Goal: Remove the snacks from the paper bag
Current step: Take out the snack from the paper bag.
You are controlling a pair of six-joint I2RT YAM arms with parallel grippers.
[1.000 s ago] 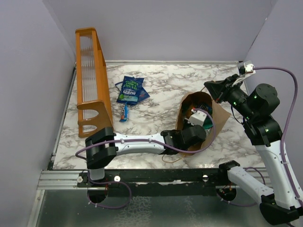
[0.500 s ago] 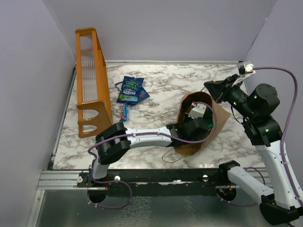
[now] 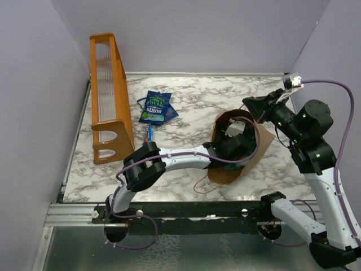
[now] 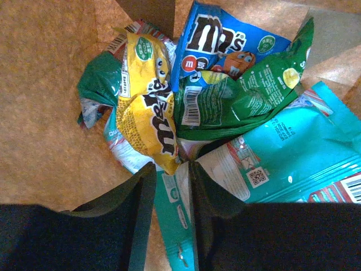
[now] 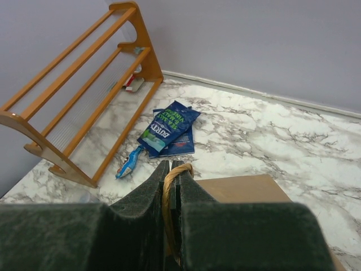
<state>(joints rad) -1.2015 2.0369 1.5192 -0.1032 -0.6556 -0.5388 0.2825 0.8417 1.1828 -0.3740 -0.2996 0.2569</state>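
The brown paper bag (image 3: pixel 260 145) lies on its side, mouth toward the left. My right gripper (image 3: pixel 252 105) (image 5: pixel 171 165) is shut on its twisted cord handle (image 5: pixel 179 171), holding the mouth up. My left gripper (image 4: pixel 173 166) is deep inside the bag (image 4: pixel 45 113), its fingers close together around a teal packet (image 4: pixel 172 197). Past it are a yellow M&M's packet (image 4: pixel 149 107), a blue M&M's packet (image 4: pixel 220 39), a green packet (image 4: pixel 248 96) and a larger teal pouch (image 4: pixel 304 152). Outside lie a blue Burts pouch (image 3: pixel 156 107) (image 5: pixel 169 127) and a small blue packet (image 3: pixel 149 134) (image 5: pixel 128 162).
An orange wooden rack (image 3: pixel 107 84) (image 5: pixel 73 96) stands along the left side of the marble table, with a small white and red item (image 5: pixel 134 83) under its far end. The bag's other cord handle (image 3: pixel 203 186) trails on the table near the front edge.
My left arm has pushed further into the bag, its elbow swinging right and forward. The right arm and the bag have stayed put.
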